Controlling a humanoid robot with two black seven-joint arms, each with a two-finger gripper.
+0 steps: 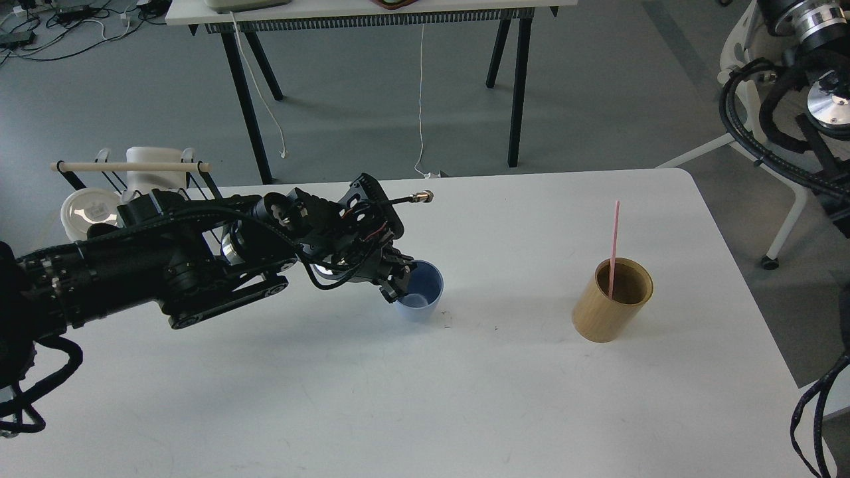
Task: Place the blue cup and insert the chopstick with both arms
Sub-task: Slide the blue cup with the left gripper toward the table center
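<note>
The blue cup [421,296] stands nearly upright near the middle of the white table [465,398], mouth up. My left gripper [400,279] is shut on the cup's left rim, one finger inside and one outside. The pink chopstick [613,247] stands leaning in the tan bamboo cylinder [611,299] at the right. My right arm [797,99] shows only as joints and cables at the right edge; its gripper is out of view.
A black wire rack with a pale wooden rod [129,166] stands at the back left, with a white cup [154,166] and a white lid [89,211]. A second table [372,13] stands on the floor beyond.
</note>
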